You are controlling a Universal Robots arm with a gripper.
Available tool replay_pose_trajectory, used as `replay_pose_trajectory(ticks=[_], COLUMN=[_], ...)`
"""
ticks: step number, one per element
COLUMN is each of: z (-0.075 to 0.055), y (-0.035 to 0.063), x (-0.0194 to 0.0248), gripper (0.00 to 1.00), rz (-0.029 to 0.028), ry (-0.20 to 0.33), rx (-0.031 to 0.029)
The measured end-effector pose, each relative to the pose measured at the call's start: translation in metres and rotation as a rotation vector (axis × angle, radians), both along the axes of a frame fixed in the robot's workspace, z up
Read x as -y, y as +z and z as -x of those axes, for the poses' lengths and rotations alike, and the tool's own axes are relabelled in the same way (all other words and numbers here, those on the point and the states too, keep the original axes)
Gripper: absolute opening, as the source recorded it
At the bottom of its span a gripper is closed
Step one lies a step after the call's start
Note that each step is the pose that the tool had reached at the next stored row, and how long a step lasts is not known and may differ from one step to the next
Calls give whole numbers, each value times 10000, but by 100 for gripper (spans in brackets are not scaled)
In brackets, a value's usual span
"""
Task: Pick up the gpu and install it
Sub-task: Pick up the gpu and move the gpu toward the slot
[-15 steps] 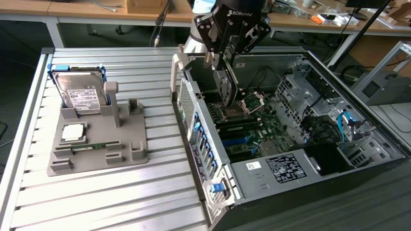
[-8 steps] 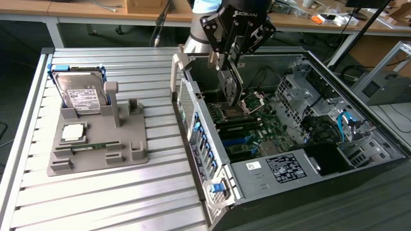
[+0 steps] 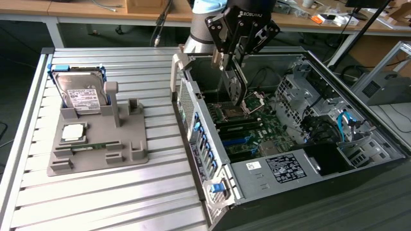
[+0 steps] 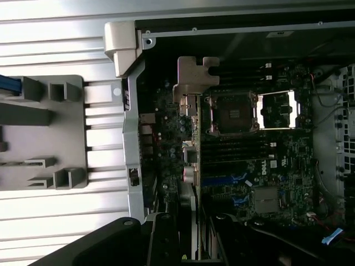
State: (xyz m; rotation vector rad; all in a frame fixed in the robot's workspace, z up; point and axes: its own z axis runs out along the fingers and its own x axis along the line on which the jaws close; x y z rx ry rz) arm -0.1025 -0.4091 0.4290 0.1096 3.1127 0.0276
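Over the open case [image 3: 192, 108] the pincer [image 3: 230, 61] clamps the gpu [image 3: 236, 89] upright, its silver bracket [image 4: 195, 75] plain from the wrist view.

A ribbed aluminium tabletop [image 3: 96, 197] of long parallel slats carries two things. Toward the exterior view's left, a flat grey holder plate [image 3: 132, 155] with upright posts and slots rests on the slats. On the exterior view's right, an open computer case [image 3: 192, 120] lies on its side, inside facing up, near the plate but not touching it
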Motion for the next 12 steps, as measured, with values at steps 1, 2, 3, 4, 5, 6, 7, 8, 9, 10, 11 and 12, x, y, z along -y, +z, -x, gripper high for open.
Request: replay_pose_trajectory(ticks=[1, 2, 3, 4, 5, 6, 7, 8, 9, 10, 11, 12], z=[-11, -23, -32, -54, -82, -94, -104, -117, -127, -145, -158, -167], y=[0, 0, -1, -1, -2, -3, -2, -3, -3, -4, -4, -4], x=[0, 0, 0, 0, 1, 1, 1, 1, 1, 1, 1, 1], gripper=[27, 27, 27, 27, 27, 27, 27, 27, 27, 27, 27, 27], rz=[2, 5, 7, 12, 17, 19, 22, 25, 27, 31, 35, 38], ry=[0, 0, 0, 0, 0, 1, 0, 0, 0, 0, 0, -1], rx=[0, -1, -1, -1, 0, 0, 0, -1, 0, 0, 0, 0])
